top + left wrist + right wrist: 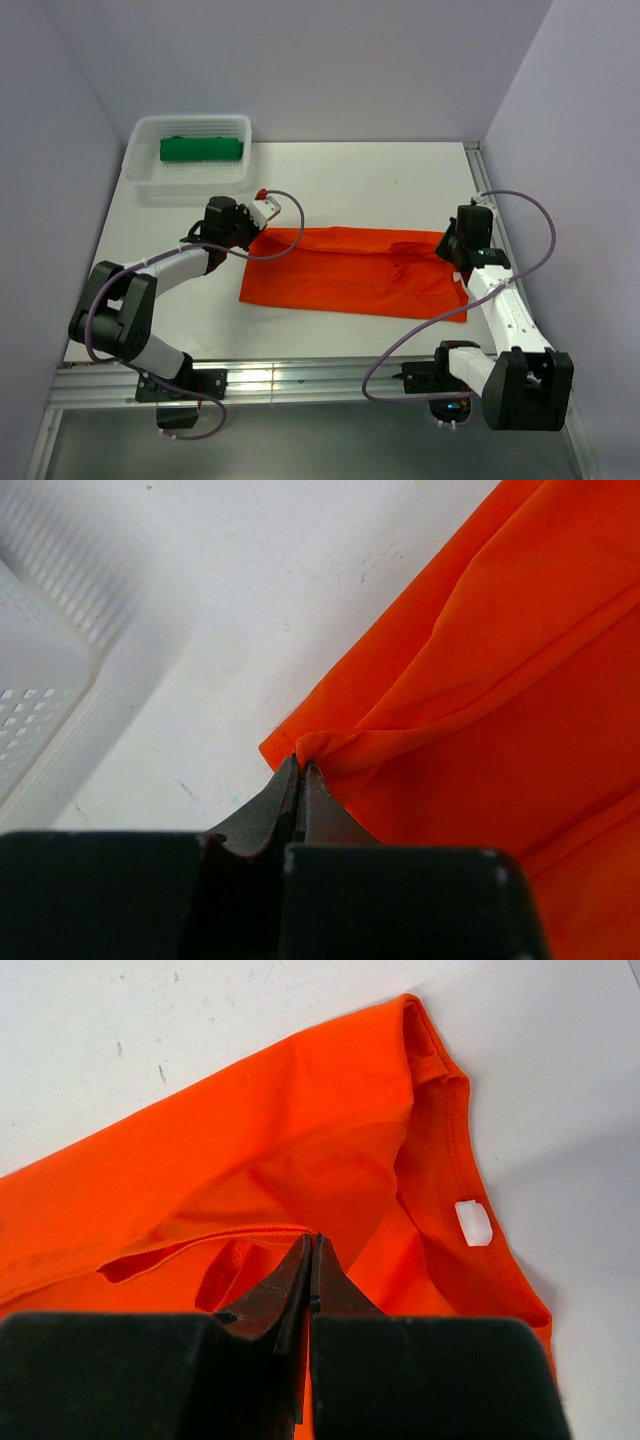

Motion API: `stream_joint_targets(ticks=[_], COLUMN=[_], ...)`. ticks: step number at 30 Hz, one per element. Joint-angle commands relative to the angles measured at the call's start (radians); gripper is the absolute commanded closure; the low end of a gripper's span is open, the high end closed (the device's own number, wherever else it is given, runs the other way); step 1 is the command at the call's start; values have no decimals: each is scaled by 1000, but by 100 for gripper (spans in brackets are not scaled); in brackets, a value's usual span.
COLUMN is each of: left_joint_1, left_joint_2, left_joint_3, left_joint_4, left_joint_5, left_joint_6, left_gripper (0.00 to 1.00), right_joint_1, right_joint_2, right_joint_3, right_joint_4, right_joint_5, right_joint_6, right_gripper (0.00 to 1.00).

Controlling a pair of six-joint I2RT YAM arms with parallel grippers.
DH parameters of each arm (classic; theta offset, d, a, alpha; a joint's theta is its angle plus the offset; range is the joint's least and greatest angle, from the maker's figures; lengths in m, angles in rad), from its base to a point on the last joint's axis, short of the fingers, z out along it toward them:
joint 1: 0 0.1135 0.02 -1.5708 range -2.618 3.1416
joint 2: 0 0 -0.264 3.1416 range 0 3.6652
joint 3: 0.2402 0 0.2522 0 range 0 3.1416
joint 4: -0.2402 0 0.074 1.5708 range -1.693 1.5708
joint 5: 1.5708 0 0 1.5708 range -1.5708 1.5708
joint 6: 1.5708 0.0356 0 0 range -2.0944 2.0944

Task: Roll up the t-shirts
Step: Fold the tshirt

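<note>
The orange-red t-shirt (350,272) is seen folded into a long band across the middle of the worktop (380,190). The green t-shirt (202,149) is seen rolled up inside the basket (140,168) at the upper left of the overhead frame.

The left hand (300,768) is clamped, fingertips together, on a small pucker of cloth at the band's upper left corner. The right hand (312,1248) is likewise closed on a fold at the right end, just beside the collar (440,1120) and its white label (472,1222).

Several risks can be judged from here. Very little cloth is held in either pinch, so a corner could be lost if the band is pulled taut. Only the top layer may be gripped at the collar end, in which case the fold would be opened instead of carried. If one end is lifted or moved ahead of the other, the band would be skewed and a loose, cone-shaped roll would be produced.
</note>
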Motion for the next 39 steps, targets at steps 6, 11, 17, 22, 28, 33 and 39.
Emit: stream_joint_targets(ticks=[6,11,17,22,28,33,39], left_joint_1=[-4,-4,-4,-4,-4,-4,-4], left_joint_2=[-71,-80,-99,-105,-114,-126,-162], left_joint_3=[-35,-48,-56,-59,-64,-79,-108], left_joint_4=[18,20,18,12,6,0,-23], left_joint_5=[23,20,19,23,28,34,51], left_joint_6=[7,8,7,5,7,7,19], left_gripper=[100,100,100,100,100,99,86], right_joint_1=[6,6,6,8,8,8,8], right_joint_2=[-23,-46,-81,-75,-84,-94,-103], right_joint_3=[-10,-13,-20,-17,-16,-14,-17], right_joint_4=[-22,-35,-44,-53,-71,-81,-88], right_joint_5=[44,62,70,69,81,105,131], right_joint_6=[35,54,64,75,95,107,120], right_gripper=[100,100,100,100,100,100,96])
